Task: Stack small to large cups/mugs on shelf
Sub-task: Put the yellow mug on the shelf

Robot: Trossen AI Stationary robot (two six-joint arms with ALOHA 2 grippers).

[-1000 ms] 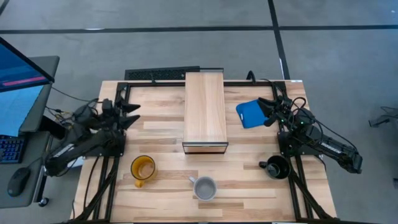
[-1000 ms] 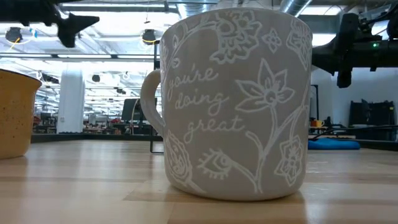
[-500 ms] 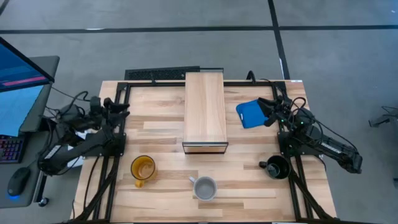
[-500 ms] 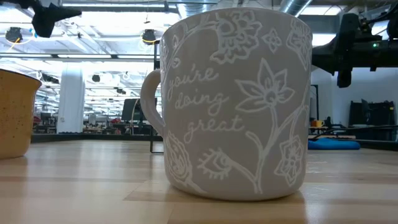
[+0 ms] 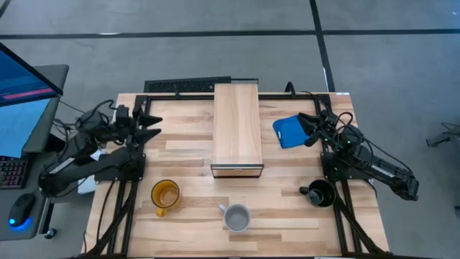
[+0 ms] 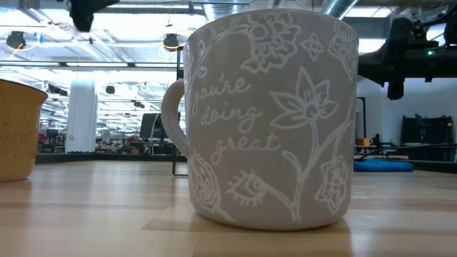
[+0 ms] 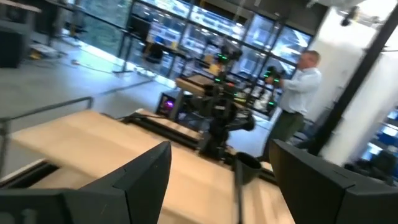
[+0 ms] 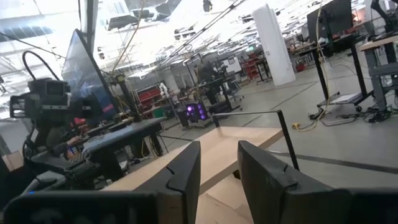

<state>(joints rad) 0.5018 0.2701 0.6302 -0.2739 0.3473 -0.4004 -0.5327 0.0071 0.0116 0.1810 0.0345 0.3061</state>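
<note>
Three mugs stand upright on their bases on the slatted table: a yellow-orange mug at the near left, a light grey mug at the near middle, which fills the low view, and a black mug at the near right. The long light-wood shelf lies in the middle of the table. My left gripper is open and empty, in the air left of the shelf. My right gripper is open and empty, over the edge of a flat blue object.
The flat blue object lies right of the shelf. A dark keyboard lies at the table's far edge. A desk with a monitor stands left of the table. A person stands in the room beyond the right arm.
My left gripper has drawn back toward the table's left edge, then come back toward the shelf, and has gone up. It has stayed open. The mugs and my right arm have kept still.
</note>
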